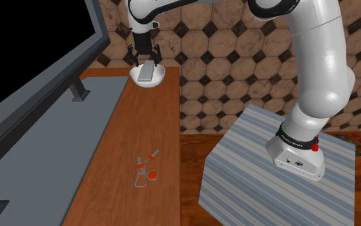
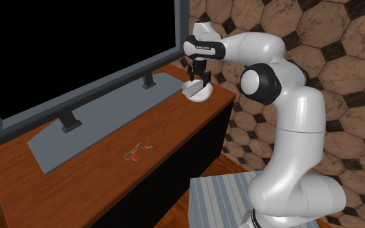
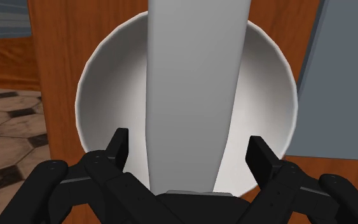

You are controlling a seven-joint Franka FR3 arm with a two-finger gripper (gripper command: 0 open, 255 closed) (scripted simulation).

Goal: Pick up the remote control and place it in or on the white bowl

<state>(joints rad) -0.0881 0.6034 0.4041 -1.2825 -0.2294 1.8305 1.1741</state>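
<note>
We saw a wooden tabletop [image 1: 134, 122]. A white bowl [image 1: 160, 76] sat at twelve o'clock, a grey mat [image 1: 50, 147] at nine, red-capped bits [image 1: 145, 170] at six.

— Losing the far end of the remote control [image 3: 195, 89] past the picture's edge. Covering the near rim of the white bowl [image 3: 269, 95] with the gripper [image 3: 189, 143].
— Failing to identify the tiny red-and-clear bits [image 1: 145, 170] at six o'clock from that bowl, shoulder view.

The remote control [image 3: 196, 95] is a plain grey, long, flat bar with no buttons showing. It lies in the white bowl [image 3: 265, 89], crossing the middle of the hollow, with 1 end reaching out past the rim. The bowl is round, smooth and upright, standing at the far end of the wooden top [image 1: 140, 128] in the shoulder view.
</note>
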